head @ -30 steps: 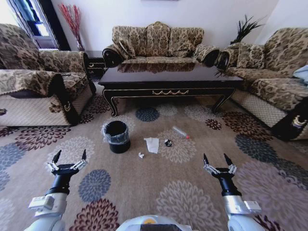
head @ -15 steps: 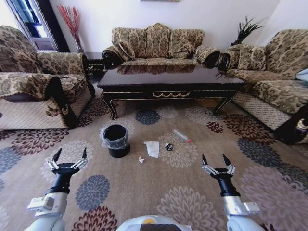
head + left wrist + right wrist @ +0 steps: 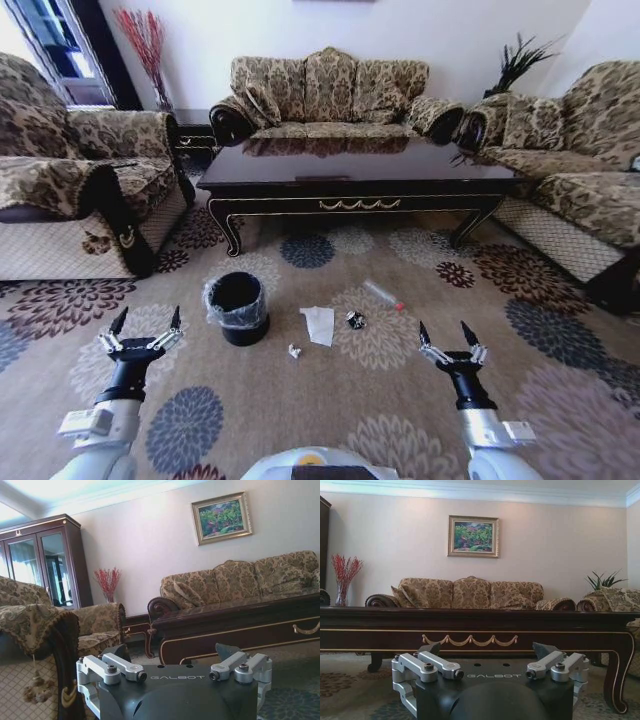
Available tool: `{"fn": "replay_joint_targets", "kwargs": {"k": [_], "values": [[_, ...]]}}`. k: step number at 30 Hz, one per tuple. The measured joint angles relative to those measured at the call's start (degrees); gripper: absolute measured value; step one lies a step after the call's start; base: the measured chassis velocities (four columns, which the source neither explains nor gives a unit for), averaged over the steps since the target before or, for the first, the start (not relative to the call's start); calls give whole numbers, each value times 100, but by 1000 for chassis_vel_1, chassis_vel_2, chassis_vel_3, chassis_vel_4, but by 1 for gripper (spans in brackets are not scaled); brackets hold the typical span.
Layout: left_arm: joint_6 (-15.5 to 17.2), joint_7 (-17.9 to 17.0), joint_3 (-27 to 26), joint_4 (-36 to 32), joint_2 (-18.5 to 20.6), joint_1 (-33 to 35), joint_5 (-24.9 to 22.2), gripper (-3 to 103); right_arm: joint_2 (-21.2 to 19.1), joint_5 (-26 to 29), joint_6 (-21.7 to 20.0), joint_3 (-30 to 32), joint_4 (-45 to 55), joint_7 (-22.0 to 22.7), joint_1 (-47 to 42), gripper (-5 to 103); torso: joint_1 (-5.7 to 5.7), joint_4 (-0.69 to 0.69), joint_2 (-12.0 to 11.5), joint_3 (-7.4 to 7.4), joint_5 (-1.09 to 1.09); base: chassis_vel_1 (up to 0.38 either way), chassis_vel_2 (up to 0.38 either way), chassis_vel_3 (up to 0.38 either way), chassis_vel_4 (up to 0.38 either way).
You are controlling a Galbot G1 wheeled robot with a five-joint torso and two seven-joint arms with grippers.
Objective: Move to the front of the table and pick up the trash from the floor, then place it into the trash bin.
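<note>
Both arms hang low over the carpet. The left end effector (image 3: 146,320) at 8 o'clock and the right end effector (image 3: 444,333) at 4 o'clock have fingers spread wide, holding nothing, touching nothing. "GALBOT" is written on each wrist body. The trash (image 3: 319,325) lies on the floor in the centre, just beside the trash bin (image 3: 238,308) at its 3 o'clock. The worktop (image 3: 357,165) stands behind, at 12 o'clock.

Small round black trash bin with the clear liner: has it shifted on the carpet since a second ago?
No. The black bin keeps its place beside the white napkin; only the camera moved.
</note>
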Motion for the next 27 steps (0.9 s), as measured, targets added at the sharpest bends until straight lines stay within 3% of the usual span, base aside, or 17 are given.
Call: {"fn": "replay_joint_targets", "kwargs": {"k": [9, 19, 25, 27], "values": [[-21, 12, 25, 75, 1, -54, 15, 100, 12, 5, 183, -18, -57, 12, 60, 100, 4, 1, -1, 3, -1, -259, 276, 252, -263], [-33, -127, 71, 214, 41, -138, 12, 100, 30, -63, 232, -72, -133, 111, 122, 100, -3, 0, 0, -2, -1, -21, 5, 5, -6], [144, -565, 69, 307, 248, -257, -74, 100, 17, -18, 177, -118, -49, 307, 153, 100, -1, 0, -1, 1, -3, 0, 0, 0, 0], [378, -931, 62, 382, 401, -363, -233, 100, -1, 2, 186, -131, -37, 335, 169, 100, -1, 0, -1, 1, -3, 0, 0, 0, 0]]}}
